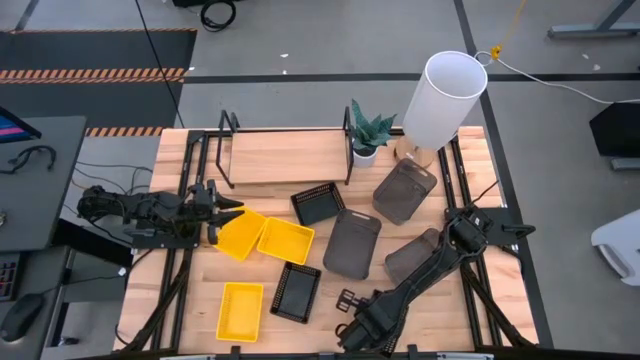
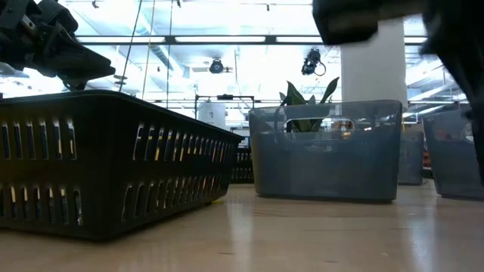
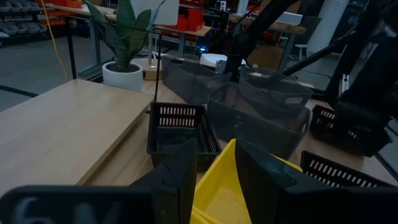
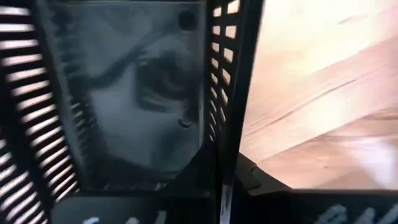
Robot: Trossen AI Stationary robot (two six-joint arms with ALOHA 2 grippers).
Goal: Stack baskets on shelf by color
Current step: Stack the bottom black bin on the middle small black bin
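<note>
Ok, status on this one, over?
Left gripper part open and empty above a yellow basket, near the shelf. Right gripper at black mesh basket. No baskets shelved yet; nothing blocking the yellow one's way.

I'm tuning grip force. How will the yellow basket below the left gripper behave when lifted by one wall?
The yellow basket looks like thin plastic, so probably light, and its wall may flex between the left gripper's fingers. If held at one edge, it will likely hang skewed. Smooth plastic could slip.
</note>
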